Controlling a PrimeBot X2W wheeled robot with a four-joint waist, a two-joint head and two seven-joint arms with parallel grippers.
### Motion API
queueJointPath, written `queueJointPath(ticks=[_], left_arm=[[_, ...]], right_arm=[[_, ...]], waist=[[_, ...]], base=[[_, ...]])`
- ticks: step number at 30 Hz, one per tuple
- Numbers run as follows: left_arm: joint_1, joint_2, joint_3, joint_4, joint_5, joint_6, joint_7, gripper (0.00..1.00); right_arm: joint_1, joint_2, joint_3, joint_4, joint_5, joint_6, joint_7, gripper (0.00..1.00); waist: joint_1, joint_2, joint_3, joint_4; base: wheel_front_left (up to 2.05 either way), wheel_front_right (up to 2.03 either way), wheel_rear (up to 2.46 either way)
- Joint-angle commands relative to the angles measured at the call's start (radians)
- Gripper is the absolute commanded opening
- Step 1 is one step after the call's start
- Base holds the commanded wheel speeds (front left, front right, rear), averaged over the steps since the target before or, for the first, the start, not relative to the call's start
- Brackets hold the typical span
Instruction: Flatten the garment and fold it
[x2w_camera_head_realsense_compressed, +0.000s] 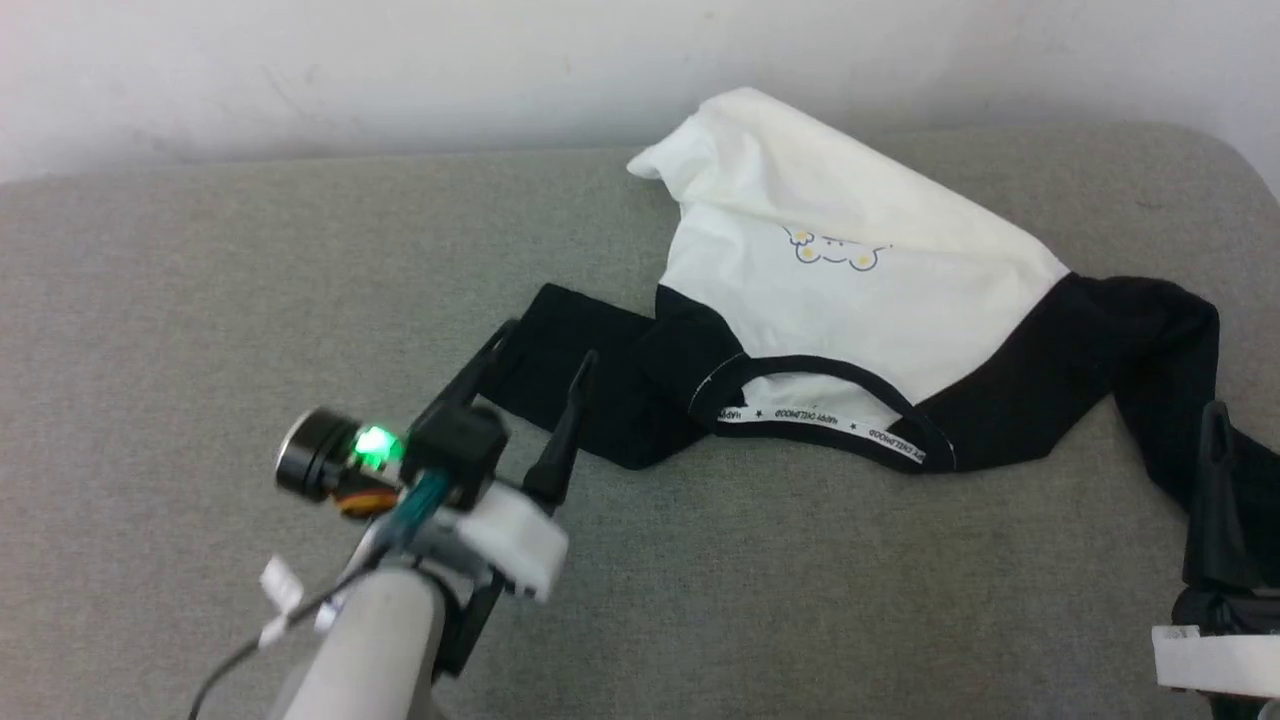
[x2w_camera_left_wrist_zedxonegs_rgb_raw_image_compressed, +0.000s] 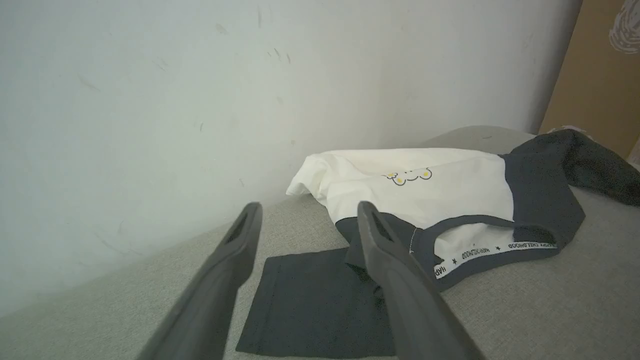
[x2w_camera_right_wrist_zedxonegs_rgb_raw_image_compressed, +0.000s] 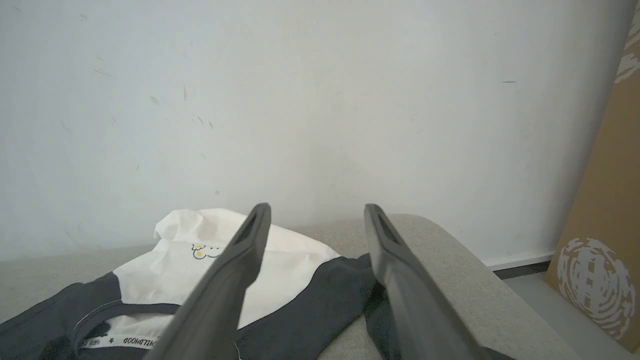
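A pale, scuffed wall (x2w_camera_head_realsense_compressed: 400, 60) is seen behind a broad grey fabric-covered surface (x2w_camera_head_realsense_compressed: 200, 300) with a rounded far corner on the robot's right, beyond which a brown cardboard panel (x2w_camera_right_wrist_zedxonegs_rgb_raw_image_compressed: 610, 200) printed with white swirls is propped upright. The garment (x2w_camera_head_realsense_compressed: 850, 300) is spread across the far right part of the surface, chest side up, with its black collar (x2w_camera_head_realsense_compressed: 820, 372) turned toward the robot and its white body rumpled and bunched up against the foot of the wall. Its two black sleeves are stretched out to either side: one sleeve (x2w_camera_head_realsense_compressed: 620, 370) is laid fairly flat toward the robot's left, and the other sleeve (x2w_camera_head_realsense_compressed: 1150, 340) is crumpled and trails to the right edge of the head view. The left gripper (x2w_camera_head_realsense_compressed: 550, 342) is held wide open and nothing is grasped; its two dark fingers are set over the end of the flat sleeve, and the cloth is not touched. The right gripper (x2w_camera_right_wrist_zedxonegs_rgb_raw_image_compressed: 317, 210) is likewise spread wide and nothing is clasped; the crumpled sleeve is seen beneath and between its fingers, and one finger (x2w_camera_head_realsense_compressed: 1215, 470) is shown against that sleeve's end in the head view. A small yellow line-drawn print (x2w_camera_head_realsense_compressed: 835, 250) is seen on the white chest, and a white lettered tape (x2w_camera_head_realsense_compressed: 800, 415) is sewn inside the collar.
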Motion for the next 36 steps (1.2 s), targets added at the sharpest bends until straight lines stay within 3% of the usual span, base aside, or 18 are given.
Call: queueJointPath(ticks=[1, 8, 17, 18, 19, 28, 33, 36], left_arm=[[-0.049, 0.007, -0.011, 0.034, 0.008, -0.006, 0.037, 1.0], [-0.258, 0.038, -0.103, 0.271, 0.0, -0.025, 0.315, 1.0], [-0.373, 0.067, -0.141, 0.501, -0.031, -0.028, 0.535, 1.0], [-0.375, 0.065, -0.141, 0.516, -0.034, -0.028, 0.552, 0.75], [-0.376, 0.063, -0.142, 0.526, -0.037, -0.027, 0.562, 0.0], [-0.36, 0.042, -0.124, 0.479, -0.086, -0.01, 0.49, 0.0], [-0.316, 0.058, -0.024, 0.308, -0.148, 0.06, 0.385, 0.0], [-0.252, 0.096, 0.064, 0.171, -0.209, 0.089, 0.384, 0.0]], right_arm=[[-0.014, 0.002, 0.007, -0.01, -0.005, -0.001, -0.007, 1.0], [-0.044, 0.002, 0.036, -0.037, 0.009, -0.001, -0.016, 1.0], [-0.082, 0.002, 0.023, -0.057, 0.02, -0.001, -0.025, 1.0], [-0.083, 0.002, 0.019, -0.056, 0.02, -0.001, -0.026, 1.0], [-0.083, 0.002, 0.015, -0.056, 0.02, -0.001, -0.026, 1.0], [-0.072, 0.002, -0.015, -0.057, 0.013, -0.001, -0.027, 1.0], [-0.059, 0.002, -0.013, -0.068, 0.01, -0.001, -0.016, 1.0], [-0.049, 0.002, -0.017, -0.068, 0.013, -0.001, -0.01, 1.0]], waist=[[-0.0002, 0.0, 0.034, -0.022], [-0.0002, 0.0, 0.099, -0.061], [-0.0002, 0.0, 0.147, -0.112], [-0.0002, 0.0, 0.148, -0.113], [-0.0002, 0.0, 0.148, -0.113], [-0.0002, 0.0, 0.095, -0.038], [-0.0002, 0.0, 0.06, 0.025], [-0.0002, 0.0, 0.042, 0.058]], base=[[0.0, 0.0, 0.0], [0.0, 0.0, 0.0], [0.0, 0.0, 0.0], [0.0, 0.0, 0.0], [0.0, 0.0, 0.0], [0.0, 0.0, 0.0], [0.0, 0.0, 0.0], [0.0, 0.0, 0.0]])
